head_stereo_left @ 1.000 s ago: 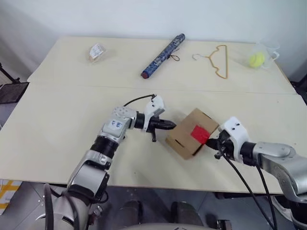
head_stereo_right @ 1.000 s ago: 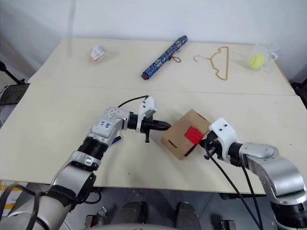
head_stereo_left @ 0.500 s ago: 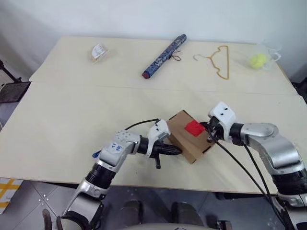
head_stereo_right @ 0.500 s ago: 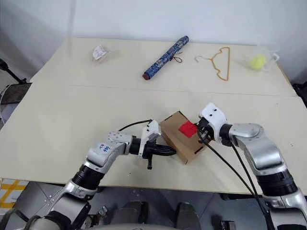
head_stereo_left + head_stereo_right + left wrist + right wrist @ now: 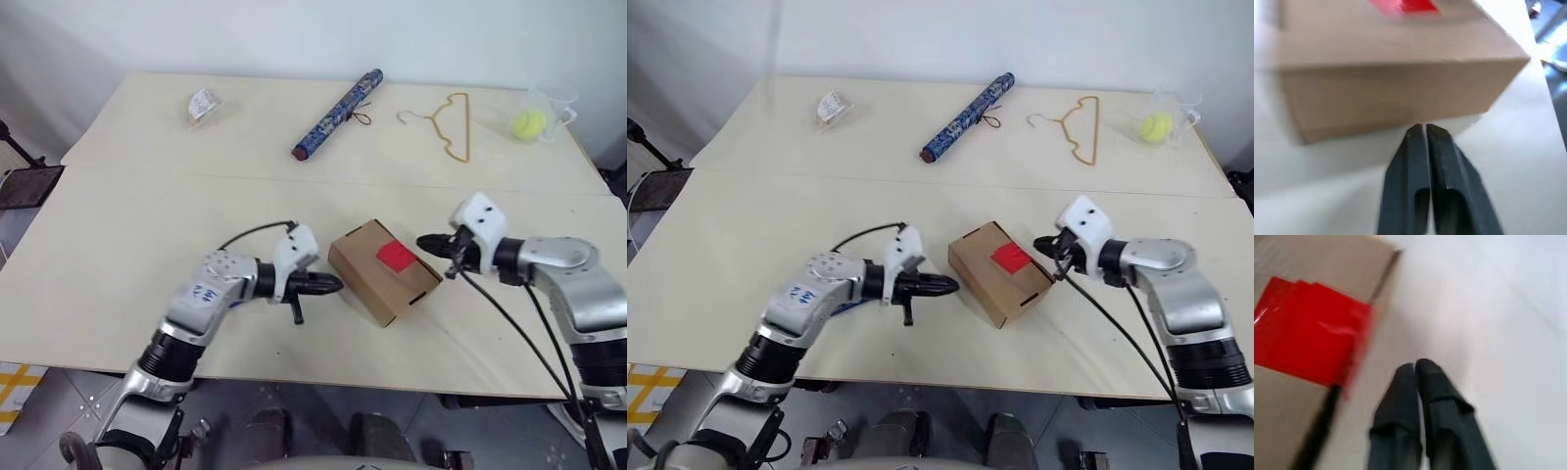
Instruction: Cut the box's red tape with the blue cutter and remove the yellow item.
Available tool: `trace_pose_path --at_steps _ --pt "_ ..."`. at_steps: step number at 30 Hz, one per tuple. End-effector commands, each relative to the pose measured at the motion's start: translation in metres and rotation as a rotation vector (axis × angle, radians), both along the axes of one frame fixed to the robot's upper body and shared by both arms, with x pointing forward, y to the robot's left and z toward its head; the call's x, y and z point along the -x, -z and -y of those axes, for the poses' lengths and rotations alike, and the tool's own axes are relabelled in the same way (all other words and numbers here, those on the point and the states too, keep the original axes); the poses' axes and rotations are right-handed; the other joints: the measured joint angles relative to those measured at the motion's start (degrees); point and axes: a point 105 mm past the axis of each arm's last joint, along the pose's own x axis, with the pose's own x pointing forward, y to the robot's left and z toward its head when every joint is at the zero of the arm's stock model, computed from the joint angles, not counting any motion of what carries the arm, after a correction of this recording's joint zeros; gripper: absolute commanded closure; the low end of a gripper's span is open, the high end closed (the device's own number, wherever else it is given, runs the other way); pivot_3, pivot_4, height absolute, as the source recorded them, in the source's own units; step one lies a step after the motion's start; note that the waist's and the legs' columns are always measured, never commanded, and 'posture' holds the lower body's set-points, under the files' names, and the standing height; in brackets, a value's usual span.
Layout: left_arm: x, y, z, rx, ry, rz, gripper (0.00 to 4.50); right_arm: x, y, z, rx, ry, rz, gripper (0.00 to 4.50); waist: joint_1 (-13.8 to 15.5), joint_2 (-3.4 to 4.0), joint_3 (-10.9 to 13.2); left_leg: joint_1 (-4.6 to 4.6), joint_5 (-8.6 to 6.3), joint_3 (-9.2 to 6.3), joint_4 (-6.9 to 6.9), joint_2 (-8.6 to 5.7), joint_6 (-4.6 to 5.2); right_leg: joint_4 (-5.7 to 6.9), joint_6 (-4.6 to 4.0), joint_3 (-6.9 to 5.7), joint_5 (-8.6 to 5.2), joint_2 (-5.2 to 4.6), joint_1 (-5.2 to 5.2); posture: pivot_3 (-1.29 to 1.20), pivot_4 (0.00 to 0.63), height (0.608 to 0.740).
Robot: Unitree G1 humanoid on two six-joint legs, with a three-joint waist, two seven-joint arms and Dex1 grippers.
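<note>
Black fingers of the left gripper [image 5: 336, 285] lie pressed together with nothing between them; in the left wrist view the two fingertips [image 5: 1425, 132] meet just short of the box's near side wall, apart from the cardboard by a thin strip of counter. The right gripper [image 5: 423, 241] is likewise clenched on nothing, its fingers [image 5: 1418, 377] side by side and touching, hovering just off the box's opposite edge and pointing toward it. Between the two grippers sits the box [image 5: 382, 271], a small brown cardboard carton resting flat on the pale counter [image 5: 147, 225], turned at an angle to the counter's front edge, its flaps down. The red tape [image 5: 396, 256] is a small bright square stuck on the carton's top near the edge that faces the right gripper, much smaller than the top itself, and it looks whole. A dark slot shows in the box's lower side wall. Well apart, along the far side of the counter, lie a long blue patterned umbrella [image 5: 336, 99], a thin tan wire hanger [image 5: 452, 120], a clear cup holding a pale yellow-green ball [image 5: 527, 123], and a small clear-wrapped packet [image 5: 200, 104] near the far left corner.
</note>
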Motion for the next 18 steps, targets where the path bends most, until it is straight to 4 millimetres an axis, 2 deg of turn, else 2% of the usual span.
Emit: trace_pose_path --at_steps 1,3,5,8,9,10,11,13,17,18 --pt "0.008 -0.048 -0.030 0.098 0.008 0.136 2.99 0.020 -0.038 0.013 -0.045 -0.087 0.159 2.91 -0.05 0.01 0.00 0.01 -0.01 0.00 -0.02 0.01 -0.02 0.00 0.00 -0.01 0.00 0.01 0.00 0.00 0.150 0.740" --pt "0.005 -0.068 -0.062 0.119 -0.068 0.255 2.39 0.035 -0.049 0.014 -0.127 -0.153 0.196 2.26 -0.09 0.01 0.01 0.03 -0.02 0.00 -0.07 0.06 -0.05 0.02 0.00 -0.03 0.00 0.06 -0.01 0.00 0.150 0.740" --pt "0.006 -0.075 -0.079 0.116 -0.091 0.332 1.74 0.041 -0.051 0.012 -0.184 -0.174 0.186 1.53 -0.60 0.03 0.01 0.08 -0.05 0.04 -0.09 0.15 -0.10 0.01 -0.02 -0.05 -0.01 0.11 -0.01 0.00 0.150 0.740" --pt "0.012 -0.090 -0.109 0.071 -0.134 0.463 0.77 0.065 -0.043 -0.009 -0.275 -0.292 0.147 0.48 -0.64 0.03 0.02 0.14 -0.06 0.06 -0.07 0.15 -0.09 -0.02 -0.02 -0.06 -0.01 0.07 0.10 0.00 0.150 0.740" --pt "0.018 -0.082 -0.128 0.032 -0.160 0.449 0.49 0.080 -0.038 -0.023 -0.312 -0.369 0.143 0.14 -0.64 0.03 0.02 0.16 -0.07 0.04 -0.06 0.15 -0.09 -0.03 -0.02 -0.06 -0.01 0.07 0.12 0.00 0.150 0.740" --pt "0.021 -0.074 -0.149 0.008 -0.217 0.421 0.16 0.095 -0.037 -0.036 -0.353 -0.439 0.183 0.00 -0.73 0.04 0.01 0.16 -0.07 0.03 -0.09 0.17 -0.09 -0.04 -0.02 -0.06 -0.01 0.07 0.11 0.00 0.150 0.740" --pt "0.024 -0.064 -0.173 -0.021 -0.289 0.381 0.03 0.109 -0.038 -0.045 -0.390 -0.500 0.214 0.00 -0.93 0.04 0.01 0.20 -0.11 0.03 -0.17 0.22 -0.13 -0.05 -0.04 -0.05 -0.01 0.09 0.11 0.00 0.150 0.740" --pt "0.032 -0.046 -0.208 -0.056 -0.376 0.312 0.03 0.124 -0.037 -0.055 -0.409 -0.572 0.206 0.00 -1.48 0.24 0.13 0.22 -0.14 0.07 -0.33 0.24 -0.17 -0.04 -0.08 -0.04 -0.04 0.11 0.01 0.00 0.150 0.740" --pt "0.050 -0.010 -0.258 -0.153 -0.478 0.182 0.03 0.141 -0.035 -0.069 -0.396 -0.668 0.197 0.00 -1.34 0.25 0.15 0.23 -0.19 0.15 -0.27 0.21 -0.02 -0.26 -0.09 -0.02 -0.03 -0.02 0.06 0.00 0.150 0.740" --pt "0.056 0.000 -0.276 -0.179 -0.532 0.145 0.03 0.143 -0.033 -0.071 -0.366 -0.687 0.216 0.00 -1.21 0.25 0.15 0.25 -0.26 0.13 -0.27 0.21 0.01 -0.34 -0.11 -0.02 -0.02 -0.05 0.08 0.00 0.150 0.740"
